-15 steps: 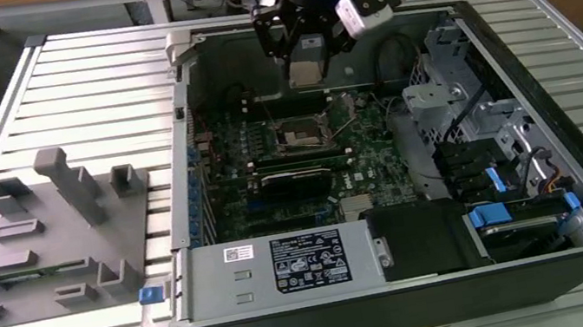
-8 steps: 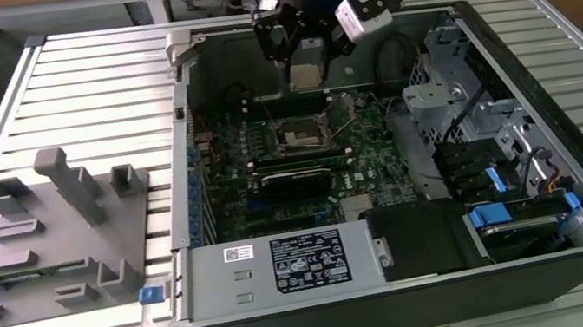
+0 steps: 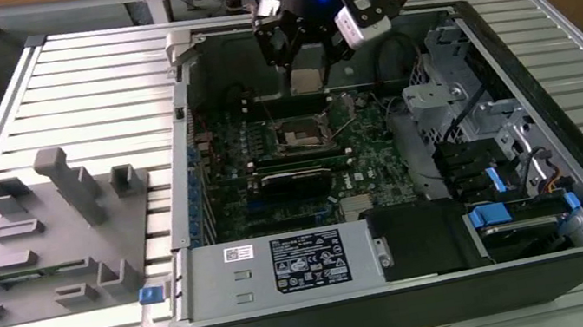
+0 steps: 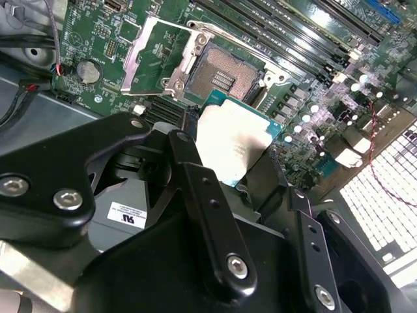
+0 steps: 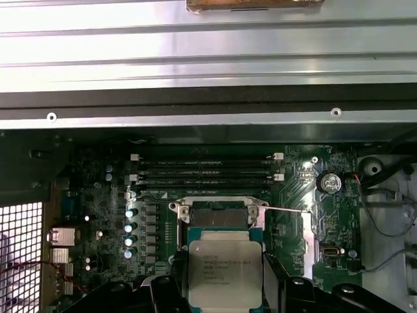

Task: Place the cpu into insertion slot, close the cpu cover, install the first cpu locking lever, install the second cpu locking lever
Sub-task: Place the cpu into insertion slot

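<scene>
Pinching the cpu (image 5: 225, 274) by two opposite edges in the gripper (image 5: 225, 288), metal top up. Hanging over the green board (image 4: 98, 39) near its edge, above the insertion slot (image 4: 225, 79) area, with memory slots (image 5: 205, 169) on both sides of the slot. Not seated, with cpu cover (image 4: 133, 59) swung open.

Robotics lab, slatted metal workbench (image 3: 79, 83); opened computer case (image 3: 409, 310), grey fixture tray (image 3: 61, 245)

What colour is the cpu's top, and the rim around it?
Pale silvery top on the cpu, with a blue-green rim; clearest in the second wrist view.
</scene>
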You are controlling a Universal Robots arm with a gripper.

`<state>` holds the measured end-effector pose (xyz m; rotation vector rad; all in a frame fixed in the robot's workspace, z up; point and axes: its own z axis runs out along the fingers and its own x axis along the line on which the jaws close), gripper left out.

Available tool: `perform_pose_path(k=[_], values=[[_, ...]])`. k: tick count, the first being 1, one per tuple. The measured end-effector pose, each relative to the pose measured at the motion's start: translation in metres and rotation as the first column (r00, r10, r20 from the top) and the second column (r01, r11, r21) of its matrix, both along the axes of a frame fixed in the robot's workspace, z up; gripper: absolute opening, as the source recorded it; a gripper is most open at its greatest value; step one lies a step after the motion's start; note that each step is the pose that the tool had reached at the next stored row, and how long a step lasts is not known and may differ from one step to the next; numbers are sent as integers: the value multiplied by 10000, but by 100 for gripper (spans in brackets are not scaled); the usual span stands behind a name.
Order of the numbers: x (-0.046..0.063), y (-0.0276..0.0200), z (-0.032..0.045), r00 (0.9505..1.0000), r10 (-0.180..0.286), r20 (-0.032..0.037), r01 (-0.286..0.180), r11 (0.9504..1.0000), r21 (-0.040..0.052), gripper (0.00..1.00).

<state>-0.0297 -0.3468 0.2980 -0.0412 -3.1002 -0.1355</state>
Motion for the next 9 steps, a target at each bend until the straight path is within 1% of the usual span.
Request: perform_pose_path(k=[6,9], values=[[0,0,-55,10000,0,36,0,10000,0,54],[0,0,-62,10000,0,37,0,10000,-2,54]])
